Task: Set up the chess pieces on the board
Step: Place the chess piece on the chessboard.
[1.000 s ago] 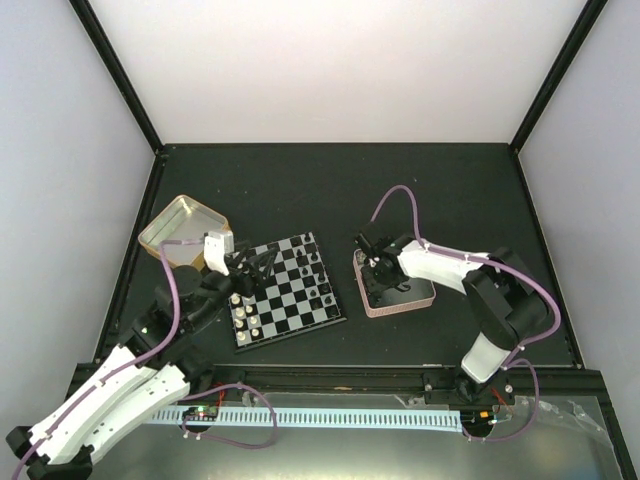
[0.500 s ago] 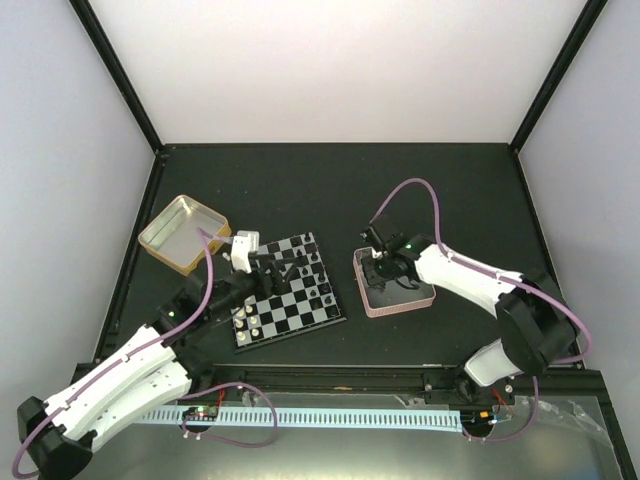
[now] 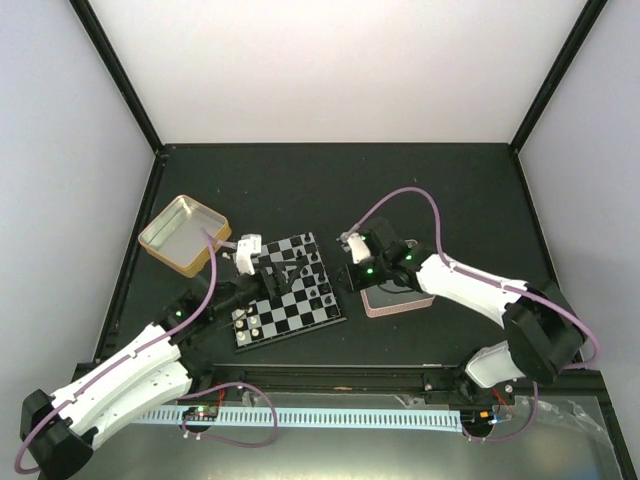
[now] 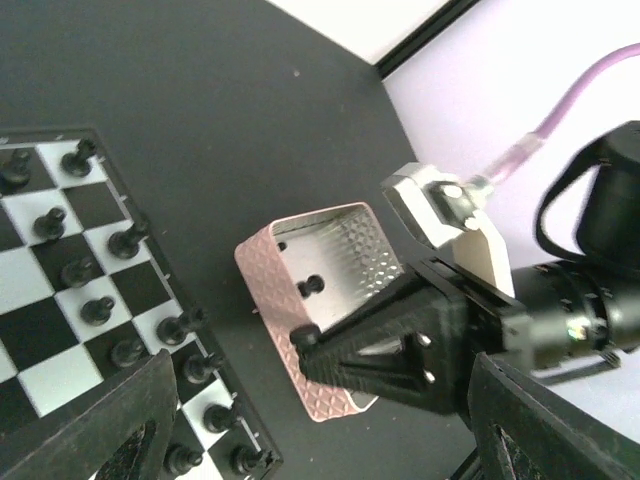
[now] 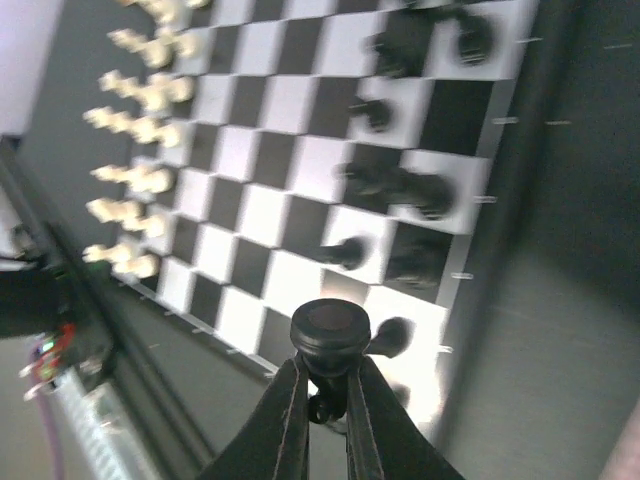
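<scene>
Right gripper [image 5: 327, 385] pinches a black pawn [image 5: 330, 328] by its narrow middle above the board [image 5: 300, 165], at its black-side edge; piece judged light, rigid, glossy, slip-prone; left gripper [image 3: 284, 268] spread wide, empty.

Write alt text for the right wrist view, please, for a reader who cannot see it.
The right gripper pinches a round-topped black chess piece over the edge of the chessboard. Other black pieces stand on the nearest squares; cream-white pieces line the far side.

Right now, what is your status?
Left gripper open, empty, above flat black-and-white checked chessboard. Right gripper shut on a glossy black chess piece at the board edge. Nothing seen in the way.
</scene>
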Robot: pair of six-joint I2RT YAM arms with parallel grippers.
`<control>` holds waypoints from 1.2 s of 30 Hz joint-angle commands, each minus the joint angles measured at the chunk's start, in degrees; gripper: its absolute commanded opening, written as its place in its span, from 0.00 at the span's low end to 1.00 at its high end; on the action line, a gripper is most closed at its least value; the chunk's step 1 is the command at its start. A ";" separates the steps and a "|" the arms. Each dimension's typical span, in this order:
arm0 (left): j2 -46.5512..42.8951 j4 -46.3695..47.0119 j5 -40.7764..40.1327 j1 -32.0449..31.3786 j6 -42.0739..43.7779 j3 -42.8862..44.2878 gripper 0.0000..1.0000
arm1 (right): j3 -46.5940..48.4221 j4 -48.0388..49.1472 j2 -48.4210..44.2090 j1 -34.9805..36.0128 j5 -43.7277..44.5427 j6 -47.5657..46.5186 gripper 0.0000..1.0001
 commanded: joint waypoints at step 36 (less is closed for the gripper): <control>3.25 -14.54 5.45 4.00 -3.96 -6.76 0.55 | 15.62 -4.90 15.35 21.75 18.82 17.01 0.27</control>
